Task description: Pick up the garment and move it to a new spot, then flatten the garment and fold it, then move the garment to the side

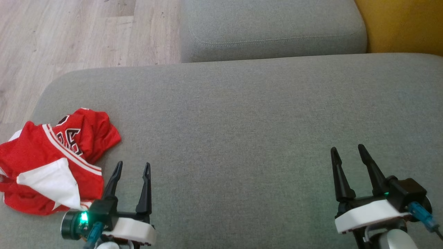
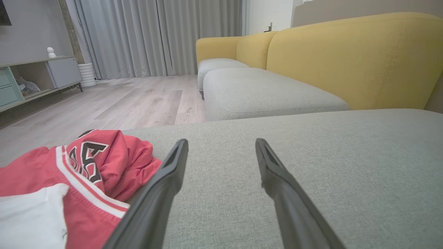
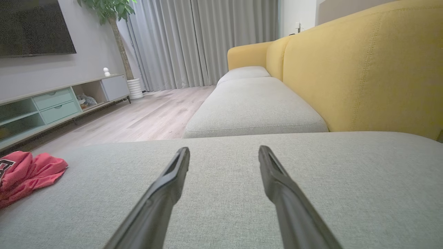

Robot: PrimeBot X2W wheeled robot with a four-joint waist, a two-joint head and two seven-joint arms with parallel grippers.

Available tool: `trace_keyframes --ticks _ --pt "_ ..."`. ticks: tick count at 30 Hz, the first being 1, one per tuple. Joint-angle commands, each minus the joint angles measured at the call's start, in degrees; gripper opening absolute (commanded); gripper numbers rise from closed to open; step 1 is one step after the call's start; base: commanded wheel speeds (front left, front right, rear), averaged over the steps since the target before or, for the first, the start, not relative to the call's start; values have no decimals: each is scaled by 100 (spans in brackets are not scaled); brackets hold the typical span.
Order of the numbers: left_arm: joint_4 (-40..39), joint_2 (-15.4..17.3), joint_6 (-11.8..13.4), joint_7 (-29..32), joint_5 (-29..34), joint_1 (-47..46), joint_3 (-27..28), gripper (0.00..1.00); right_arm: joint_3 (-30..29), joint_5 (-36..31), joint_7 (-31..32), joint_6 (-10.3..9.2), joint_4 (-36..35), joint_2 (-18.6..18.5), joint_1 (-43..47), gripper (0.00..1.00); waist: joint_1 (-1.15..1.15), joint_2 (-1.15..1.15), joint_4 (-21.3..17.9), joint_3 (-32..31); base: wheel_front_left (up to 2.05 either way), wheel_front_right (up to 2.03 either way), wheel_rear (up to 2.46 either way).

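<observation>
A broad grey woven-fabric seat cushion (image 1: 242, 131) spans the head view, with a second, smaller grey cushion (image 1: 270, 31) beyond its far edge and a mustard-yellow upholstered backrest (image 2: 346, 62) along the robot's right. Pale wood-plank flooring (image 1: 69, 34) lies past the cushion's left end.

The crumpled red mesh garment with white trim and black lettering (image 1: 52, 162) sits at the cushion's near-left corner. Its long axis runs diagonally, from the near-left edge toward the far right, where a bunched red fold points. A white-and-red striped band crosses it the other way, and a white panel lies on the near side.

The left gripper (image 1: 134, 163) is just right of the garment, its two dark fingers spread and holding nothing. The right gripper (image 1: 347, 148), well apart over bare cushion, is likewise spread and empty.
</observation>
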Motion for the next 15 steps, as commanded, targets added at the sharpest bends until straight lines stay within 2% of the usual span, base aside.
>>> trace_keyframes --ticks 1,15 --pt "-138 15 -21 -62 8 -188 238 100 94 11 -58 -4 -186 -6 -98 100 0 0 0 3 0 0 0" --pt "9 -131 -140 -62 -44 -179 507 100 -3 124 -26 -4 -139 41 -94 100 0 0 -1 28 0 0 0"
